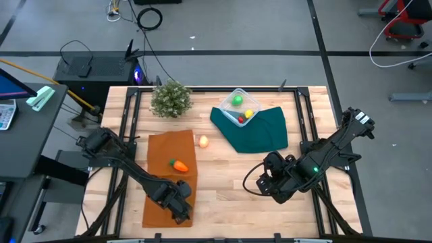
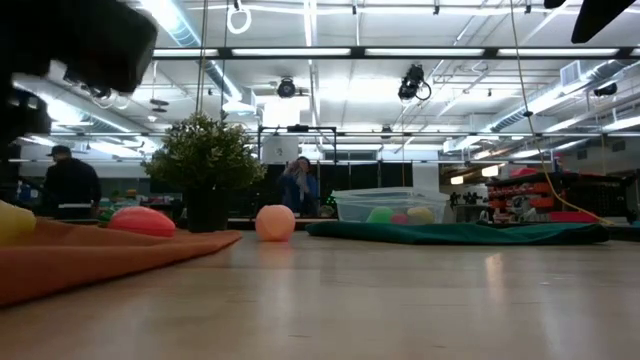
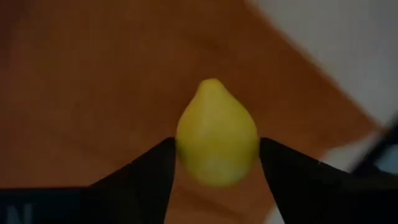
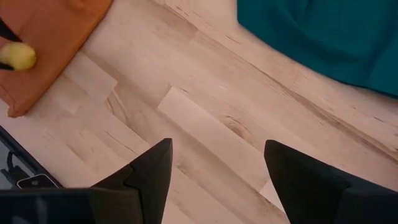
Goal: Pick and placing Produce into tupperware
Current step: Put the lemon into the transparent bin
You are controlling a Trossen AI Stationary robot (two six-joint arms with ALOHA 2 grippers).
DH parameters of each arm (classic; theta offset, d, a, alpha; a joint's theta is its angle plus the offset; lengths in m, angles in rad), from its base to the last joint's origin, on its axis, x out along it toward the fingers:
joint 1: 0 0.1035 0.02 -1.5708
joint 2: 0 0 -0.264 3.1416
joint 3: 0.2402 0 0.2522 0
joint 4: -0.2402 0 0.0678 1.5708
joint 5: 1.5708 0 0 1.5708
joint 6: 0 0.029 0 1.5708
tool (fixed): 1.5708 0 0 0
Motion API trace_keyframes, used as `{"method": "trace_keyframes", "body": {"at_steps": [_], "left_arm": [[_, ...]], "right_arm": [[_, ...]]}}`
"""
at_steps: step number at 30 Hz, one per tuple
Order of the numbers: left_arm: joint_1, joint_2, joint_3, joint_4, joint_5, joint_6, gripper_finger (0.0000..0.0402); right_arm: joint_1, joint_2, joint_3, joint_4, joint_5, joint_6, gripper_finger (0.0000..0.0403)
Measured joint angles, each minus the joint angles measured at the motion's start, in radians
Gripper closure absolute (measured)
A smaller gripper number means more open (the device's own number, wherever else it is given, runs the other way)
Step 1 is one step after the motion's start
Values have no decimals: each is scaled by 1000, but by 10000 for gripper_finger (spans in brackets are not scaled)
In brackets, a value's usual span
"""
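The left gripper (image 3: 214, 165) is closed on a lemon (image 3: 217, 134), one finger against each flank; the lemon's long axis runs out past the fingertips, its pointed tip leading away from the wrist. In the high view that gripper (image 1: 177, 198) sits over the near end of the orange cloth (image 1: 162, 152), and the lemon itself is hidden under the arm; only the wrist views and the low view's left edge (image 2: 12, 222) show it. The carrot (image 1: 179, 165) lies on the orange cloth, farther in than the gripper, its long axis across the cloth with the green top toward the cloth's left side. A peach ball (image 1: 202, 140) rests on bare wood just beside the orange cloth's right edge. The tupperware (image 1: 237, 106) stands on the green cloth (image 1: 260, 131), well apart from the orange cloth, holding a green ball (image 1: 237, 100), a second lemon (image 1: 248, 114) and a strawberry (image 1: 241, 119). The right gripper (image 4: 214, 174) hangs spread apart over bare wood, in front of the green cloth, holding nothing. A plant (image 1: 170, 99) stands beyond the orange cloth's far end.
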Motion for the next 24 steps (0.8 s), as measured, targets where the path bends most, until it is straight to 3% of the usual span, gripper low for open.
{"method": "trace_keyframes", "body": {"at_steps": [9,13,17,24], "left_arm": [[54,-27,109,-122,-5,117,258],[61,-25,113,-124,-5,121,276],[61,-25,114,-134,-21,159,253],[61,-25,114,-177,-50,178,154]], "right_arm": [[0,-1,0,-3,1,0,183],[0,-1,0,-2,5,0,183],[0,-1,0,-2,5,0,183],[0,0,0,-2,5,0,181]]}}
